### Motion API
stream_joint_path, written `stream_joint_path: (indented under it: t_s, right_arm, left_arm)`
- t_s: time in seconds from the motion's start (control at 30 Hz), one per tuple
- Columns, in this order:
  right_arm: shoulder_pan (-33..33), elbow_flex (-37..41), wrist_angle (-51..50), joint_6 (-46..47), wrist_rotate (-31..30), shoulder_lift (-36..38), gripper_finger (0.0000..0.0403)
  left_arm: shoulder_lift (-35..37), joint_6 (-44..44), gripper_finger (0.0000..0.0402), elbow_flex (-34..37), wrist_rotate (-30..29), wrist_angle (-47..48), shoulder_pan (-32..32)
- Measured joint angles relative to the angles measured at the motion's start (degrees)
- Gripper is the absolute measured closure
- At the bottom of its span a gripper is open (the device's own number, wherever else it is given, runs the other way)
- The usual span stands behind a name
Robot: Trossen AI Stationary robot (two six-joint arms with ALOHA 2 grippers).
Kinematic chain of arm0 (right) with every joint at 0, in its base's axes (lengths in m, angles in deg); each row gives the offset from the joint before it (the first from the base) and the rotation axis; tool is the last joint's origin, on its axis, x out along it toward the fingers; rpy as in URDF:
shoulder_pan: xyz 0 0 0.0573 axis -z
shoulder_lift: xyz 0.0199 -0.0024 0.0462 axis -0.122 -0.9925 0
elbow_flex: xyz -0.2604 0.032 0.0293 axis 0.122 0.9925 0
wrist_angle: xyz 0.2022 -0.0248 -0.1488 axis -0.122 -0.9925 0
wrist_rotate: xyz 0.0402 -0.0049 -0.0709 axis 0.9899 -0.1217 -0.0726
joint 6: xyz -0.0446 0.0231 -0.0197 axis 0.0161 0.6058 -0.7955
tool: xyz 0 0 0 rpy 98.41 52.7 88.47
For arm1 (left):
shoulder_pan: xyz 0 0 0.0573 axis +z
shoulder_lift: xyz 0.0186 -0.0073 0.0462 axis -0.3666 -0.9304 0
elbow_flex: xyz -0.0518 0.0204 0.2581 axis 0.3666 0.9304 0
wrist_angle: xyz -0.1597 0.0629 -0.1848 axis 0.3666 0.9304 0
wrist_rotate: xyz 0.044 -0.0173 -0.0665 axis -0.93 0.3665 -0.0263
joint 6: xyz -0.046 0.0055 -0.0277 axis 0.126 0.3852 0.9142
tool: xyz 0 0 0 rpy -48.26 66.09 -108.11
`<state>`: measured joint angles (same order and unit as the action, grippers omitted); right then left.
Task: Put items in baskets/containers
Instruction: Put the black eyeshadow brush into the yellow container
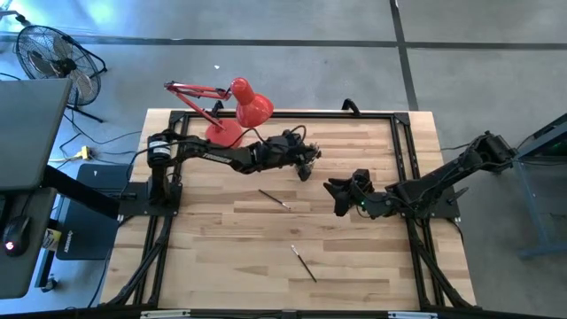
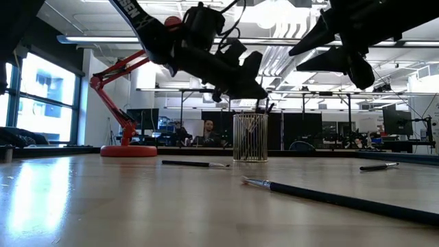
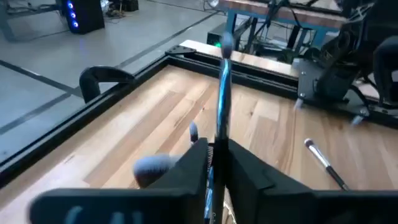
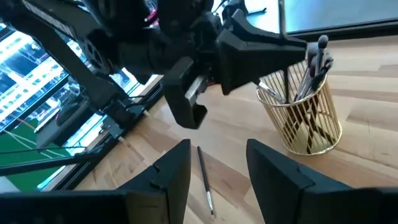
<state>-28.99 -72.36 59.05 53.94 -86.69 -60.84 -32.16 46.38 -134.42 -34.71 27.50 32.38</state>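
Centrally on the wooden table [image 1: 221, 266], the left gripper [image 4: 298, 53] hangs directly over a small cup [image 4: 303, 115] made of thin gold wires, see-through, flaring slightly toward its top rim. Several dark, slim brushes [image 4: 314, 59] stand inside it, their grey tufted tips poking above the rim. The left gripper's fingers [image 3: 249, 174] are narrowly parted with one dark brush [image 3: 222, 93] upright between them; whether they press it cannot be made out. From above, the cup is hidden beneath this gripper.

The right gripper [image 4: 217, 165] hovers just beside the cup, fingers [image 4: 171, 171] spread apart and holding nothing. Below and between them a loose brush [image 4: 205, 180] lies flat on the wood. Another brush [image 1: 304, 263] lies farther off toward the table's near edge.

A red desk lamp [image 1: 232, 111] stands behind the left arm. At table height, the nearest brush [image 2: 329, 195] runs out of frame, and both arms are cut off at the top.
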Motion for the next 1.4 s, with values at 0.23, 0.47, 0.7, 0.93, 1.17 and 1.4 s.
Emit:
stream_joint_path:
  t_s: [0.23, 0.47, 0.7, 0.93, 1.17, 1.4]
  right_arm:
    - [2.4, 0.0, 0.0, 0.0, 2.6, 0.0, 0.0254]
    - [4.1, 0.0, 0.0, -0.2, 5.9, 0.0, 0.0254]
    - [4.1, 0.0, 0.0, -0.2, 8.8, 0.2, 0.0253]
    - [4.4, 0.0, -0.8, -0.2, 16.9, 0.2, 0.0259]
    - [4.4, 0.0, -3.4, -0.3, 20.7, 0.2, 0.0268]
    - [4.2, 0.0, -3.4, -2.6, 24.0, 0.1, 0.0291]
  left_arm:
    - [-0.3, 0.9, 0.0265, 0.0, -0.4, 0.4, 0.0]
    - [-0.1, -2.4, 0.0192, -0.3, -2.2, 0.9, 0.0]
    - [4.1, -5.1, 0.0173, -5.1, -2.2, 7.9, -1.3]
    - [5.9, -2.2, 0.0183, -12.5, -2.5, 28.5, -3.8]
    - [6.0, 5.1, 0.0271, -19.9, -1.9, 51.3, -9.1]
    - [5.9, 6.2, 0.0385, -20.0, -3.5, 61.1, -16.1]
